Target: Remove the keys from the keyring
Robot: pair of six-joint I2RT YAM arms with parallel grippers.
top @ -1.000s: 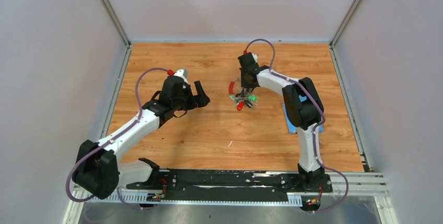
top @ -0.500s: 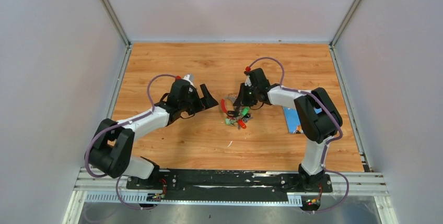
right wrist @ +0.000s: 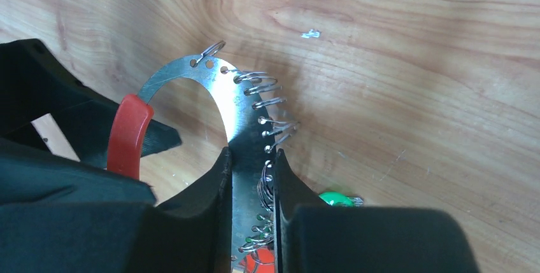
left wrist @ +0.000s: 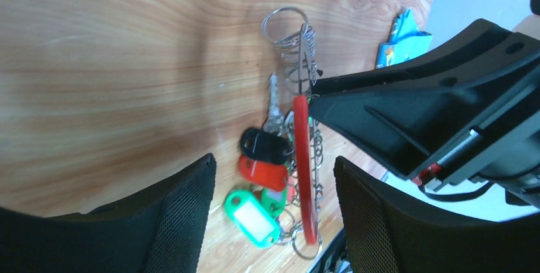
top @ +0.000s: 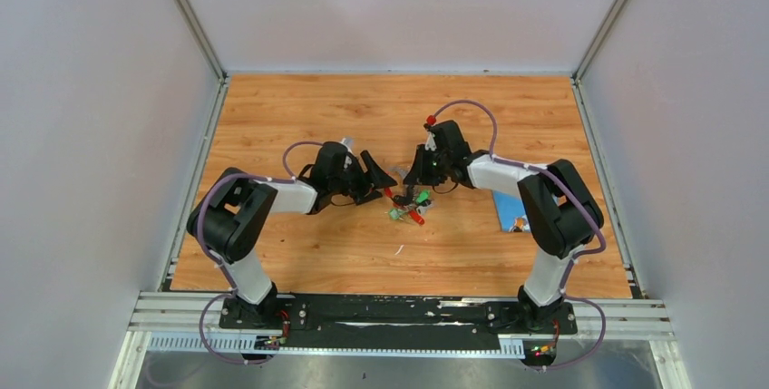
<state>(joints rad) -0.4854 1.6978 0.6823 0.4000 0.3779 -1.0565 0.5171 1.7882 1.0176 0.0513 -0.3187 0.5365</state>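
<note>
One large jagged silvery metal keyring with a red curved part, mid wooden worktop, well apart from every edge, clenched in right tool, at least four small plastic-capped keys bunched against it, left tool released, just beside

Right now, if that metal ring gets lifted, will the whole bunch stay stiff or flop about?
The keyring looks like a flat metal band, so it probably holds its shape in the right gripper. The keys hang from small loose rings, so they would likely swing and jangle. Its smooth metal might slip if pinched lightly.
</note>
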